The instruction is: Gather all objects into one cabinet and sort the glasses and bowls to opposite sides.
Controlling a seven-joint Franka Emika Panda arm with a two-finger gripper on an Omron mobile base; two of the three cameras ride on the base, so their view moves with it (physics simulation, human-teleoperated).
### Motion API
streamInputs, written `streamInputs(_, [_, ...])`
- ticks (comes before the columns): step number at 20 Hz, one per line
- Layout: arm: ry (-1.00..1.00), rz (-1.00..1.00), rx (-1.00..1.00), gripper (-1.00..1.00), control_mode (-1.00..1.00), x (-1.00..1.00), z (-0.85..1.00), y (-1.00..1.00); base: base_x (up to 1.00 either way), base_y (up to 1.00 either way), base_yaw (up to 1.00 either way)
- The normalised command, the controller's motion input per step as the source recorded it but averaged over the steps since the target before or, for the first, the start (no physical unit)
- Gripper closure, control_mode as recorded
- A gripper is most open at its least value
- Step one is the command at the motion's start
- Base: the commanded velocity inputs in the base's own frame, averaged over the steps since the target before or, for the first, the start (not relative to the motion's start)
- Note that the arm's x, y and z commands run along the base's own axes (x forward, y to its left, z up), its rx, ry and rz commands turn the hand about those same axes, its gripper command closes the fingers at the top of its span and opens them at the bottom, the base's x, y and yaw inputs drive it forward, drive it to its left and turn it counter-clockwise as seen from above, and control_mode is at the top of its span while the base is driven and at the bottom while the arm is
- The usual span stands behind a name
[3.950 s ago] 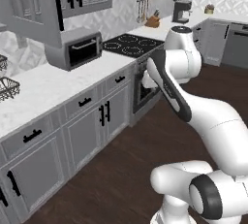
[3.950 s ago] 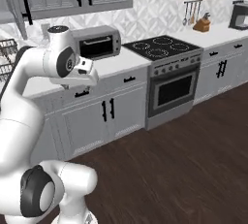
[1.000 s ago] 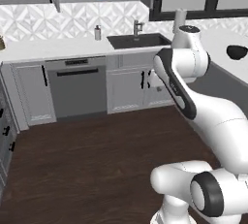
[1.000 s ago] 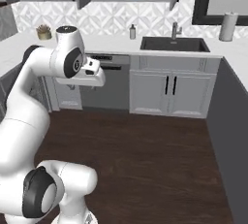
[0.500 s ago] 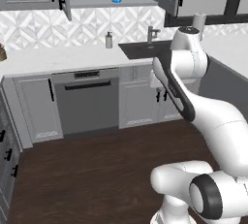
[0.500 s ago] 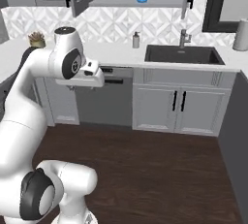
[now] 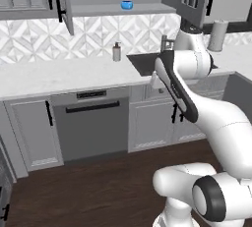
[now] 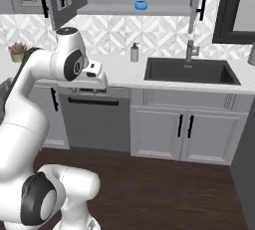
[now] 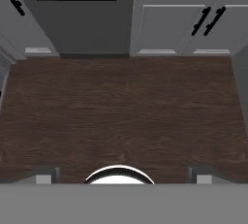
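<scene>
Your blue bowl sits alone mid-shelf in open cabinet, soap on desk by sink, jaws empty, spread wide over floor.

Both base views look forward and slightly down from behind the arm, left and right of it, at mid range. They share the open cabinet with the blue bowl, the soap dispenser and the sink. The hand view looks straight down at the wood floor, lower cabinet fronts along its top.
</scene>
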Motion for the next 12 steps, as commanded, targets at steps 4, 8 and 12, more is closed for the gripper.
streamInputs(4, [0.0,0.0,0.0,-1.0,1.0,0.0,0.0,0.0,1.0,-0.42,0.0])
streamInputs(8, [0.0,0.0,0.0,-1.0,1.0,0.0,0.0,0.0,1.0,-0.46,0.0])
streamInputs(12, [0.0,0.0,0.0,-1.0,1.0,0.0,0.0,0.0,1.0,-0.06,0.01])
